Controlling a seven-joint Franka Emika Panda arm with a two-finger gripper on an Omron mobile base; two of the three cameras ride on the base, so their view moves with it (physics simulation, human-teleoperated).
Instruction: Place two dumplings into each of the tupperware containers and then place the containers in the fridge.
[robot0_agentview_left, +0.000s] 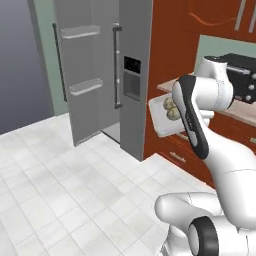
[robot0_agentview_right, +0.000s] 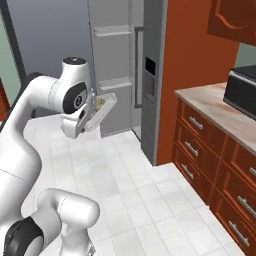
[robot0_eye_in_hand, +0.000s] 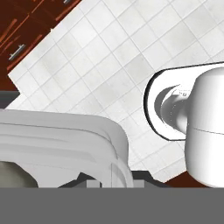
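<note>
- We carry one tupperware container (robot0_agentview_left: 161, 121) in the air in front of the arm, over the white tiled floor (robot0_agentview_left: 60, 185) — it is off the counter, so we judge this the transport step toward the fridge.
- Our gripper (robot0_eye_in_hand: 114, 183) is closed on the container's rim (robot0_eye_in_hand: 114, 144); the hand view shows the pale wall and rounded corner pressed right against the base of the fingers, which suits a thin edge that can only be pinched.
- Two dumplings (robot0_agentview_left: 171, 108) sit together inside the tray, touching one another. In the left base view the tray looks tilted, but they rest near the middle rather than against its low wall.
- In the right base view the same container (robot0_agentview_right: 101, 111) juts from the hand at a slant, held beside the wrist, between us and the fridge.
- The fridge (robot0_agentview_left: 102, 70) stands with its door (robot0_agentview_left: 80, 70) swung open, its door shelves (robot0_agentview_left: 86, 87) facing us — left that way, we judge, so a loaded tray can go straight in.
- The counter (robot0_agentview_right: 222, 107) with the microwave (robot0_agentview_right: 243, 90) lies to the right, well apart from the tray now.
- We cannot tell from here where the second container is.
- Risk as we see it: a one-sided rim grip with a tilt could let the dumplings roll out.
</note>
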